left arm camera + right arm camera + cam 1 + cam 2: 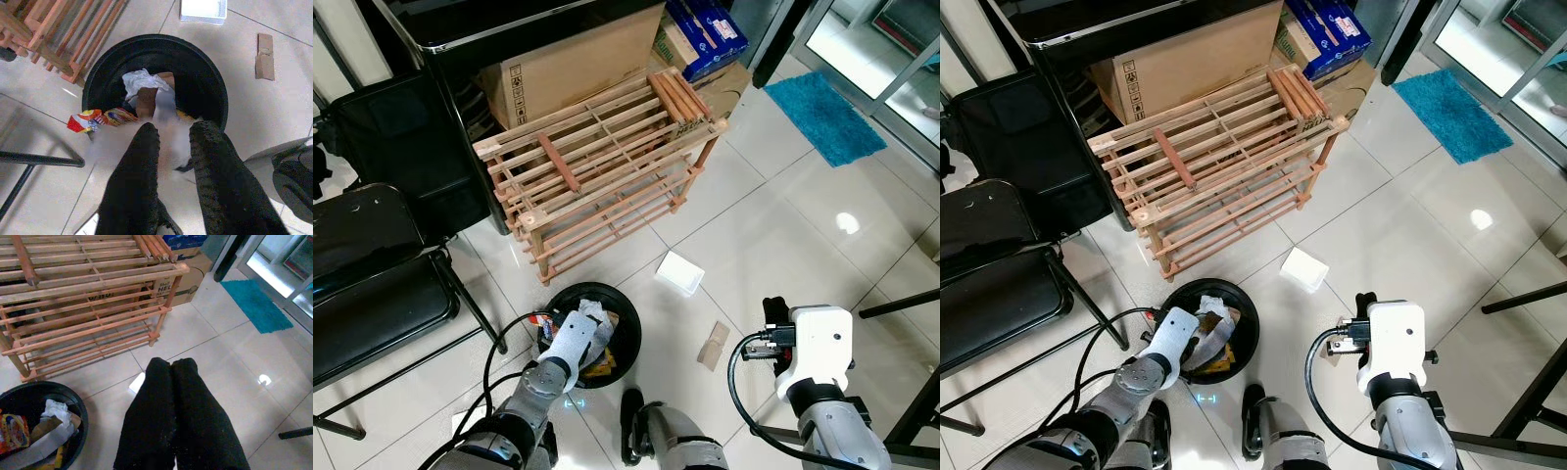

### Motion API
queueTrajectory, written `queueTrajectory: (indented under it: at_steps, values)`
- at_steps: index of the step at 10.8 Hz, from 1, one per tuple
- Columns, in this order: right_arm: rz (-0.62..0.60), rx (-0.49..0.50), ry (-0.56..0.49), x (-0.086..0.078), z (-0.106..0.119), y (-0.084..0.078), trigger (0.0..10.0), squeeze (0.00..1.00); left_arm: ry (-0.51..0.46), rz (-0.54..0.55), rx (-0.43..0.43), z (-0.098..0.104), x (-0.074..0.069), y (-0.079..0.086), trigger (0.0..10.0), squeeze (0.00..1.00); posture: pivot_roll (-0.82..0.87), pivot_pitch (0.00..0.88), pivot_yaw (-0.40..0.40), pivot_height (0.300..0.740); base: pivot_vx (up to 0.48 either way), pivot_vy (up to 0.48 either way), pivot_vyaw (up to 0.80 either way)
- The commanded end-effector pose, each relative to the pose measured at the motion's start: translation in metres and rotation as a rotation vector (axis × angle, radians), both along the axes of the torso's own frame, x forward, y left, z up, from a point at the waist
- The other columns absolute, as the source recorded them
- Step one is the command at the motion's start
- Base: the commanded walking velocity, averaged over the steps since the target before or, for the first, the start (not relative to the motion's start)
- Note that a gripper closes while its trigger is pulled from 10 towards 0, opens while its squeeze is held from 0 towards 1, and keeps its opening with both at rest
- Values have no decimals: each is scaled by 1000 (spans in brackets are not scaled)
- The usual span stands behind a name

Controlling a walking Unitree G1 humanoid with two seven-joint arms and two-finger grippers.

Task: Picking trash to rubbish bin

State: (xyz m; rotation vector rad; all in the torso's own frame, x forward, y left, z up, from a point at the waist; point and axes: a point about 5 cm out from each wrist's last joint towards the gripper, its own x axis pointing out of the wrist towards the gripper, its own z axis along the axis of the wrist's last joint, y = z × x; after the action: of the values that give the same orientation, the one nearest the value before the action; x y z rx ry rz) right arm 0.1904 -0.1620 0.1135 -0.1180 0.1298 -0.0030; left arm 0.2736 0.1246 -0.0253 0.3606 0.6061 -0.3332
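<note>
1. The left gripper hovers over the near rim of the round black plastic rubbish bin, its two black fingers parted by a narrow gap with a pale, blurred scrap between them.
2. The bin holds crumpled white paper, brown card and colourful wrappers.
3. A white rectangular box and a small brown cardboard piece lie on the pale tiled floor beside the bin.
4. The right gripper hangs above the floor, fingers pressed together, holding nothing.
5. A slatted wooden rack stands behind the bin.
</note>
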Motion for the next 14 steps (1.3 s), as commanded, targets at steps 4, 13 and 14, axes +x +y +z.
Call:
queueTrajectory:
  at_steps: [4,13,14]
  values:
    - [-27,-17,11,-3,0,-7,10000,0,45,-1,19,-11,-13,-1,10000,1000,-45,313,-149,740,0,0,0]
    - [-7,20,-47,24,-1,0,10000,0,-159,50,-102,28,23,6,10000,1000,74,253,-114,740,0,0,0]
    - [-4,23,-54,28,-1,1,10000,0,-192,43,-101,34,27,7,10000,1000,93,246,-106,740,0,0,0]
